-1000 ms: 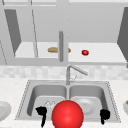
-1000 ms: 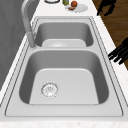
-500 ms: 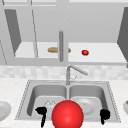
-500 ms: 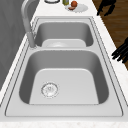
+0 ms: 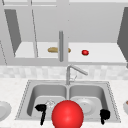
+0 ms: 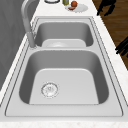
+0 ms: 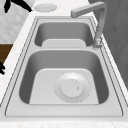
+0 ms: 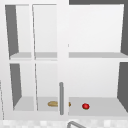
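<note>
Front view shows our left hand [image 5: 41, 110] and right hand [image 5: 105, 114] hanging curled and empty at the sink's [image 5: 25, 95] near rim, flanking the red ball [image 5: 67, 115]. We judge fingers should spread wide before closing round it.

A round plate [image 7: 72, 87] lies in the near basin of the sink [image 7: 15, 75]; the faucet [image 7: 96, 22] reaches over the sink, and what looks like another plate [image 7: 45, 7] sits on the counter [image 7: 22, 35] beyond
</note>
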`<state>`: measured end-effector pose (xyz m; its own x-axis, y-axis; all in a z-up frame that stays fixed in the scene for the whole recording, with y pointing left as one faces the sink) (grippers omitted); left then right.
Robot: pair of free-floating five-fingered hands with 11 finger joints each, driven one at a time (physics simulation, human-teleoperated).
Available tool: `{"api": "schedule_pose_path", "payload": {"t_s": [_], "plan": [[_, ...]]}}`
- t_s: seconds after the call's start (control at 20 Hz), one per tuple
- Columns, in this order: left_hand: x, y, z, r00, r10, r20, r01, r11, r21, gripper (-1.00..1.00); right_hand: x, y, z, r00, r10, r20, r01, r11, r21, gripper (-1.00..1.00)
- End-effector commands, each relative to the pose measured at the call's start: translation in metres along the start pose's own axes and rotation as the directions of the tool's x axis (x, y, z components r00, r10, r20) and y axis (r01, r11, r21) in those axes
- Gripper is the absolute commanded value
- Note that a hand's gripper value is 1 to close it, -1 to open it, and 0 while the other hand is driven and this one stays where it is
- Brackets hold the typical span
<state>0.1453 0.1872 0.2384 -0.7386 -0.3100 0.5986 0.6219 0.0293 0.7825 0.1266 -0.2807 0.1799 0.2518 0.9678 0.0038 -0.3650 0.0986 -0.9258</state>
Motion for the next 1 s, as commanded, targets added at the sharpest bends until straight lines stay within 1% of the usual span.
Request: {"api": "schedule_pose_path", "payload": {"t_s": [0.0, 0.05, 0.2, 0.3, 0.4, 0.45, 0.5, 0.55, 0.6, 0.65, 0.7, 0.8, 0.85, 0.95], "plan": [[0.011, 0.003, 0.003, 0.9984, 0.043, 0.036, -0.041, 0.9981, -0.047, -1.00, 0.000, 0.000, 0.000, 1.000, 0.000, 0.000, 0.000, 1.000, 0.000, 0.00], [0.016, -0.001, 0.004, 0.9986, 0.024, 0.047, -0.022, 0.9986, -0.048, -1.00, 0.000, 0.000, 0.000, 1.000, 0.000, 0.000, 0.000, 1.000, 0.000, 0.00], [0.028, -0.008, 0.006, 0.9982, -0.010, 0.059, 0.012, 0.9990, -0.043, -1.00, 0.000, 0.000, 0.000, 1.000, 0.000, 0.000, 0.000, 1.000, 0.000, 0.00], [0.036, -0.011, 0.008, 0.9979, -0.011, 0.064, 0.014, 0.9989, -0.045, -1.00, 0.000, 0.000, 0.000, 1.000, 0.000, 0.000, 0.000, 1.000, 0.000, 0.00], [0.044, -0.014, 0.009, 0.9976, -0.028, 0.063, 0.030, 0.9989, -0.035, -1.00, 0.000, 0.000, 0.000, 1.000, 0.000, 0.000, 0.000, 1.000, 0.000, 0.00], [0.049, -0.016, 0.011, 0.9977, -0.037, 0.057, 0.038, 0.9989, -0.026, -1.00, 0.000, 0.000, 0.000, 1.000, 0.000, 0.000, 0.000, 1.000, 0.000, 0.00], [0.045, -0.018, 0.011, 0.9997, -0.012, 0.021, 0.012, 0.9999, -0.006, -1.00, 0.000, 0.000, 0.000, 1.000, 0.000, 0.000, 0.000, 1.000, 0.000, 0.00], [0.045, -0.017, 0.011, 1.0000, 0.000, 0.007, 0.000, 1.0000, 0.003, -1.00, 0.000, 0.000, 0.000, 1.000, 0.000, 0.000, 0.000, 1.000, 0.000, 0.00], [0.041, -0.014, 0.010, 1.0000, 0.004, 0.007, -0.004, 1.0000, 0.001, -1.00, 0.000, 0.000, 0.000, 1.000, 0.000, 0.000, 0.000, 1.000, 0.000, 0.00], [0.040, -0.012, 0.009, 0.9997, 0.024, 0.005, -0.024, 0.9997, -0.004, -1.00, 0.000, 0.000, 0.000, 1.000, 0.000, 0.000, 0.000, 1.000, 0.000, 0.00], [0.035, -0.008, 0.006, 0.9996, 0.030, 0.000, -0.030, 0.9995, -0.003, -1.00, 0.000, 0.000, 0.000, 1.000, 0.000, 0.000, 0.000, 1.000, 0.000, 0.00], [0.027, -0.003, 0.005, 0.9999, 0.016, -0.001, -0.016, 0.9999, 0.002, -1.00, 0.000, 0.000, 0.000, 1.000, 0.000, 0.000, 0.000, 1.000, 0.000, 0.00], [0.028, -0.004, 0.005, 0.9999, 0.016, 0.005, -0.015, 0.9999, -0.003, -1.00, 0.000, 0.000, 0.000, 1.000, 0.000, 0.000, 0.000, 1.000, 0.000, 0.00], [0.029, -0.005, 0.006, 1.0000, 0.003, 0.006, -0.003, 1.0000, 0.002, -1.00, 0.000, 0.000, 0.000, 1.000, 0.000, 0.000, 0.000, 1.000, 0.000, 0.00]]}}
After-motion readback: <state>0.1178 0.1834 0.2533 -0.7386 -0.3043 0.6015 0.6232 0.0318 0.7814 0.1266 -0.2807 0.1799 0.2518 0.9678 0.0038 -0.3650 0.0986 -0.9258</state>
